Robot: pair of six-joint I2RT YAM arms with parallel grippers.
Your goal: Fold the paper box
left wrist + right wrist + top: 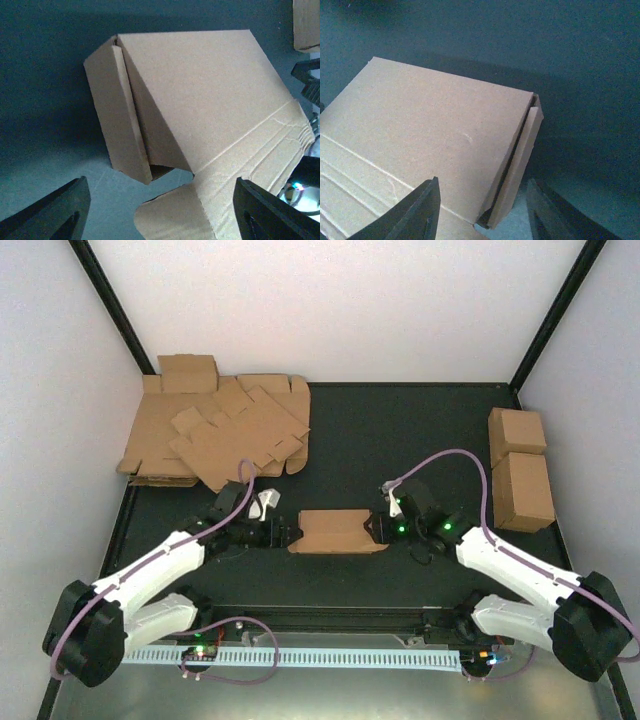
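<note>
Lying centrally on the table point(420, 450), the box point(338, 532) looks nearly folded: walls up, lid down; a tab point(170, 217) seems untucked; left fingers point(55, 210) and right fingers point(417, 210) stand apart, holding nothing.

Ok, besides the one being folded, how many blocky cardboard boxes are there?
2. The far cuboid sits at the right side; the near cuboid is right beside it, nearer the front. The heap of flat sheets at far left could hide more.
</note>
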